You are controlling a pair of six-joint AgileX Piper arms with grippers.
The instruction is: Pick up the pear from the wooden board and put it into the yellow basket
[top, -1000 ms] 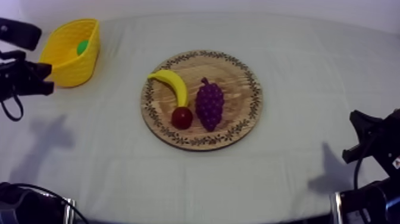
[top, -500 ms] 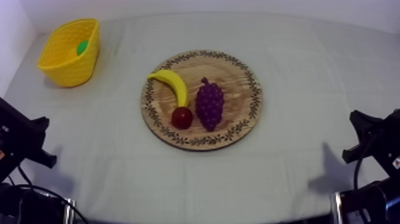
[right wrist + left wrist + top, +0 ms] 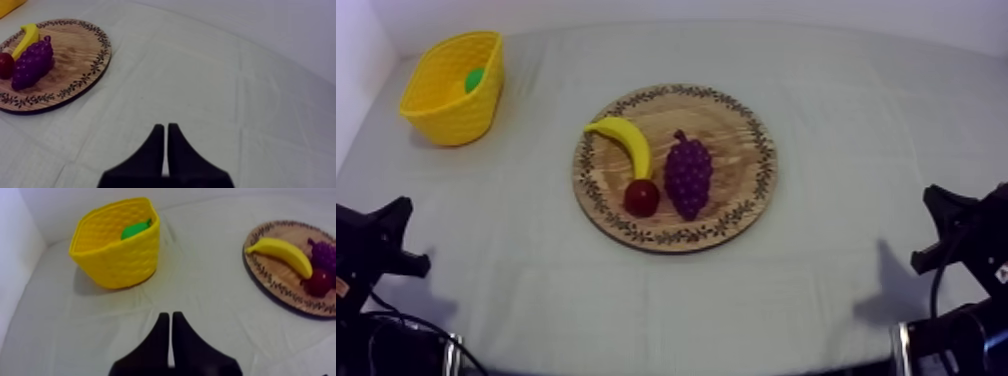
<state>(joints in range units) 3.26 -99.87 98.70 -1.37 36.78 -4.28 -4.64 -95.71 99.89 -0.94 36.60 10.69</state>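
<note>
The green pear lies inside the yellow basket at the table's far left; the left wrist view has the pear peeking over the basket's rim. My left gripper is shut on nothing, over bare cloth well short of the basket, and in the top view it sits low at the left. My right gripper is shut and empty, low at the right, away from the wooden board.
On the board lie a banana, a bunch of grapes and a small red fruit. A white wall rises behind the basket and along the table's left side.
My left arm has drawn back from beside the basket to the table's lower left. The pear stays in the basket. The right arm has not moved.
</note>
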